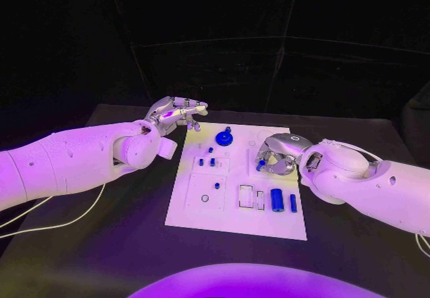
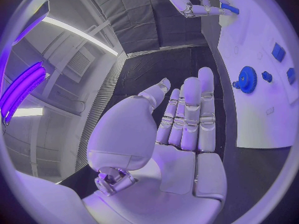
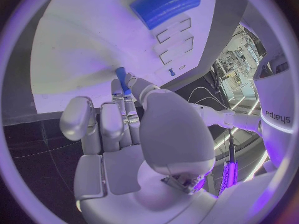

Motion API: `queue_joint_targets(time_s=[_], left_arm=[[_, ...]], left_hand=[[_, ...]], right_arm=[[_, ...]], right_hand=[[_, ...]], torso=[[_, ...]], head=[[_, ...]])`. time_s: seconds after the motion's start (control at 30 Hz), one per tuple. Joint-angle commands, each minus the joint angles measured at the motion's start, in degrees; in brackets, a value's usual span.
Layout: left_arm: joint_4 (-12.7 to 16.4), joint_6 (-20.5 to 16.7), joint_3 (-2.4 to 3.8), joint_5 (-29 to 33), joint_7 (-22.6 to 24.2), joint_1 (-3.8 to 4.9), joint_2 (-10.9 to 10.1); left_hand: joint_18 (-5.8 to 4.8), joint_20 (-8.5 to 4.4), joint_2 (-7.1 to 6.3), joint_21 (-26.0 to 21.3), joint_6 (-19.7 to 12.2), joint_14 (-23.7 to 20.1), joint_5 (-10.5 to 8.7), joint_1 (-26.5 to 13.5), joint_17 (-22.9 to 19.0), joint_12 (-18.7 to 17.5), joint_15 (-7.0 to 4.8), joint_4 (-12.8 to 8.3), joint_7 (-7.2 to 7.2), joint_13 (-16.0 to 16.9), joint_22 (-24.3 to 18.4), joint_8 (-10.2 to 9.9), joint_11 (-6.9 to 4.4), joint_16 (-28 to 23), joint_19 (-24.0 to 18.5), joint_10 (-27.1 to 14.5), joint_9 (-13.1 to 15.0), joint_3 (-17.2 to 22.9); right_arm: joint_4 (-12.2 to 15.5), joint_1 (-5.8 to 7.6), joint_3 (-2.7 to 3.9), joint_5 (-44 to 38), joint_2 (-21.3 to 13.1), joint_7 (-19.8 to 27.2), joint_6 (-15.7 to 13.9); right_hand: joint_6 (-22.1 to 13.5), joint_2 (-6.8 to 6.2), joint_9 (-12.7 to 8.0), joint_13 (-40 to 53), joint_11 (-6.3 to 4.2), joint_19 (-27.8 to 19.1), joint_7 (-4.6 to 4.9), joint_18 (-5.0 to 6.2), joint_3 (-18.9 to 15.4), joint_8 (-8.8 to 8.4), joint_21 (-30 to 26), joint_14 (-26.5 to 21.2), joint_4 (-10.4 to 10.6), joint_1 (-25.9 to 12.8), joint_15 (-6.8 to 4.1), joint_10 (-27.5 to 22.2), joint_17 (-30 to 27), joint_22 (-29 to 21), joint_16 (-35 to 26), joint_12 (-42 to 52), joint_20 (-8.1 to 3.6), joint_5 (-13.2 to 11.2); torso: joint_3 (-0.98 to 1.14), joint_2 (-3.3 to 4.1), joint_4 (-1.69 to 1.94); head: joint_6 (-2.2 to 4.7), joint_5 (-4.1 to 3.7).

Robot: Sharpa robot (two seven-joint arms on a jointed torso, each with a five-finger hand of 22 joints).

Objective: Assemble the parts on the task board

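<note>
The white task board (image 1: 235, 217) lies in the middle of the black table. My right hand (image 1: 278, 155) hovers over the board's right side and pinches a small blue peg (image 1: 261, 165) between thumb and fingers; in the right wrist view the peg (image 3: 121, 77) points down at the board (image 3: 81, 50). My left hand (image 1: 174, 115) hangs off the board's far left corner, fingers (image 2: 190, 114) straight and apart, holding nothing. A blue gear (image 1: 223, 138) stands at the board's far edge, with the gear (image 2: 247, 79) to the right of the left hand's fingertips in the left wrist view.
Small blue pegs (image 1: 207, 162) stand in the board's left half, and one more peg (image 1: 217, 185) is nearer me. Two blue cylinders (image 1: 284, 200) lie at the right beside rectangular slots (image 1: 247, 195). A white cable (image 1: 54, 220) runs over the table at the left.
</note>
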Motion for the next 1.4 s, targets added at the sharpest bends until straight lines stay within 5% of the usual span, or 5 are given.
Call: queue_joint_targets(time_s=[0.03,0.4,0.63,1.1,1.4], left_arm=[[0.1,0.9,0.05,0.2,0.0,0.08,-0.1],[0.0,0.9,0.05,0.2,0.0,0.08,0.0],[-0.1,0.9,0.05,0.2,0.0,0.08,0.3],[-0.3,1.0,0.05,0.2,0.0,0.08,1.0],[-0.3,0.8,0.05,0.2,0.2,0.08,1.2]], left_hand=[[0.33,0.16,-0.02,-0.4,-0.3,-0.3,0.12,0.1,-0.1,0.3,0.03,-0.2,0.06,-0.1,-0.1,0.3,-0.02,-0.2,0.2,-0.3,0.0,-0.2],[0.33,0.16,-0.01,-0.4,-0.3,-0.3,0.12,0.1,-0.1,0.3,0.03,-0.2,0.05,-0.1,-0.1,0.3,-0.02,-0.2,0.2,-0.3,0.0,-0.2],[0.33,0.16,-0.01,-0.4,-0.3,-0.3,0.12,0.1,-0.1,0.3,0.03,-0.2,0.05,-0.1,-0.1,0.3,-0.02,-0.2,0.2,-0.3,0.0,-0.2],[0.33,0.16,0.02,-0.4,-0.3,-0.3,0.13,0.1,-0.1,0.3,0.03,-0.2,0.05,-0.1,-0.1,0.3,-0.03,-0.1,0.2,-0.4,0.0,-0.2],[0.33,0.16,0.02,-0.4,-0.3,-0.3,0.13,0.1,-0.1,0.3,0.03,-0.2,0.05,-0.1,-0.1,0.3,-0.03,-0.1,0.2,-0.4,0.0,-0.2]], right_arm=[[0.7,0.13,0.08,0.0,-0.4,1.3,-4.3],[6.2,0.30,0.82,2.5,-2.6,1.3,-5.0],[8.3,0.35,1.12,0.5,1.2,2.9,-4.0],[5.3,-1.10,0.25,-1.8,11.6,5.1,0.5],[3.1,-2.22,-0.22,-2.6,14.1,4.3,4.4]], right_hand=[[0.4,0.79,0.5,0.0,0.01,0.0,-0.05,0.33,0.3,0.20,0.2,1.3,0.0,0.1,-0.40,0.5,0.1,0.1,0.4,-0.1,-0.50,-0.4],[0.4,0.69,0.4,0.0,0.02,0.1,-0.03,0.29,0.2,0.15,0.3,1.3,0.0,-0.1,-0.42,0.6,0.0,0.3,0.3,-0.2,-0.55,-0.4],[0.3,0.73,0.4,-0.1,0.04,0.1,0.04,0.29,0.4,0.01,0.3,1.2,-0.1,0.0,-0.45,0.5,-0.1,0.3,0.3,-0.5,-0.61,-0.2],[0.2,0.86,0.3,-0.1,0.16,0.0,0.23,0.30,0.7,-0.26,0.2,1.2,-0.2,0.1,-0.40,0.5,-0.3,0.1,0.2,-1.0,-0.65,0.3],[0.1,0.76,0.2,-0.2,0.28,-0.1,0.35,0.32,0.7,-0.42,0.1,1.1,-0.2,-0.2,-0.33,0.5,-0.5,-0.1,0.1,-1.3,-0.62,0.4]], torso=[[-0.06,-0.07,0.06],[-0.06,-0.06,0.11],[0.05,0.07,0.07],[-0.02,0.06,0.14],[-0.03,0.01,0.11]], head=[[-0.03,-0.06],[0.30,-0.24],[0.48,-0.07],[0.20,0.67],[-0.06,1.22]])
